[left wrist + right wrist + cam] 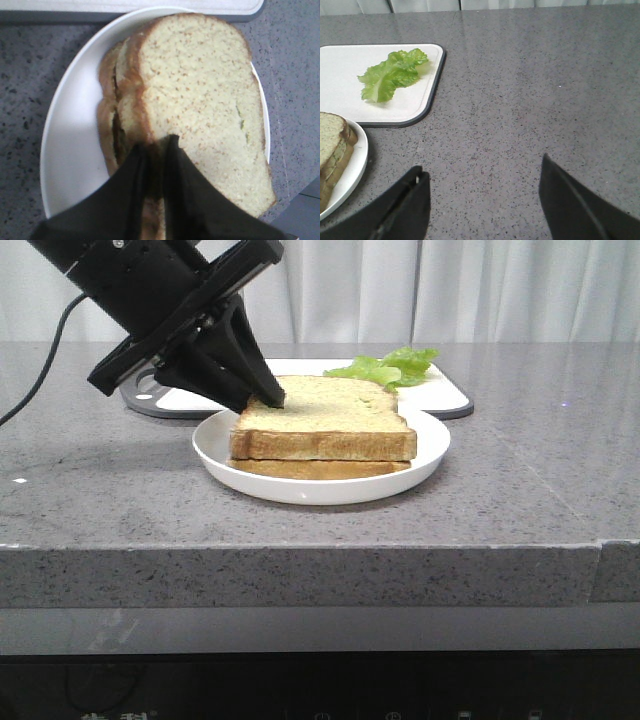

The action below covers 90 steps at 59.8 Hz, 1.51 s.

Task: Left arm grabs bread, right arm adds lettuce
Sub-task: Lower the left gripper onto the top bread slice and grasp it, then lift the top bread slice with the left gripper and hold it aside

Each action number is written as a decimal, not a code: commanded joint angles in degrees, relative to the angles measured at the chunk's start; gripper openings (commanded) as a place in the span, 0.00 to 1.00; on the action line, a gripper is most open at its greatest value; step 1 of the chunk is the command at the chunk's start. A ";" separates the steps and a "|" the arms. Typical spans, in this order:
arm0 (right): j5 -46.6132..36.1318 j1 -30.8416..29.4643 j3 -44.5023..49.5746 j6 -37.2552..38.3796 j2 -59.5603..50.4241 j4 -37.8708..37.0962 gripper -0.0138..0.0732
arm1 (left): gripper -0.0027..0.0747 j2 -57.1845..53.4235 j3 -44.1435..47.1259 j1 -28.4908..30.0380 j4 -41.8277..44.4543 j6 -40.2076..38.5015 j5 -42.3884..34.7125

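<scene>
Two slices are stacked on a white plate. The upper one is the thick bread with a pale speckled face, and a thinner slice lies under it. My left gripper is at the bread's left rear edge. In the left wrist view its fingers are closed on the crust of the bread, one over the face and one at the gap between slices. The lettuce lies on the white board behind the plate. My right gripper is open and empty over bare counter, with the lettuce ahead of it.
A white cutting board with a dark rim lies behind the plate, and it also shows in the right wrist view. The grey speckled counter ends at a front edge. Curtains hang behind. The plate edges into the right wrist view.
</scene>
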 commanded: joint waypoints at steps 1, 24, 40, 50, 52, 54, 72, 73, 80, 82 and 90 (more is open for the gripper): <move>-4.25 -0.07 -2.09 0.07 0.42 -0.75 0.72 | 0.01 -2.51 -1.90 0.00 -2.60 0.34 -0.63; -4.24 -0.07 -2.09 0.07 0.42 -0.75 0.72 | 0.01 -7.00 -6.26 0.23 -2.60 1.42 -0.27; -4.30 -0.07 -2.09 0.07 0.42 -0.75 0.72 | 0.01 -11.19 -9.55 1.11 -2.01 2.95 2.84; -4.24 -0.07 -2.09 0.07 0.42 -0.75 0.72 | 0.01 -17.18 -7.48 1.33 0.88 2.95 2.28; -4.24 -0.07 -2.09 0.07 0.42 -0.75 0.72 | 0.01 -18.51 -6.52 1.50 0.98 2.95 2.17; -4.24 -0.07 -2.09 0.07 0.42 -0.75 0.72 | 0.01 -20.16 -5.15 1.98 0.98 2.95 1.80; -4.24 -0.07 -2.09 0.07 0.42 -0.75 0.72 | 0.01 -34.52 9.53 12.41 1.31 2.95 -0.51; -4.30 -0.07 -2.09 0.07 0.42 -0.69 0.72 | 0.01 -35.21 10.16 12.88 1.40 2.95 -0.51; -4.35 -0.07 -2.09 0.07 0.42 -0.69 0.72 | 0.01 -40.73 14.82 16.30 2.04 2.95 -0.51; -4.35 -0.07 -2.09 0.07 0.42 -0.69 0.72 | 0.01 -42.15 15.92 17.08 2.61 2.95 -0.51; -4.41 -0.07 -2.09 0.07 0.42 -0.69 0.72 | 0.01 -45.85 18.69 19.01 3.90 2.95 -0.63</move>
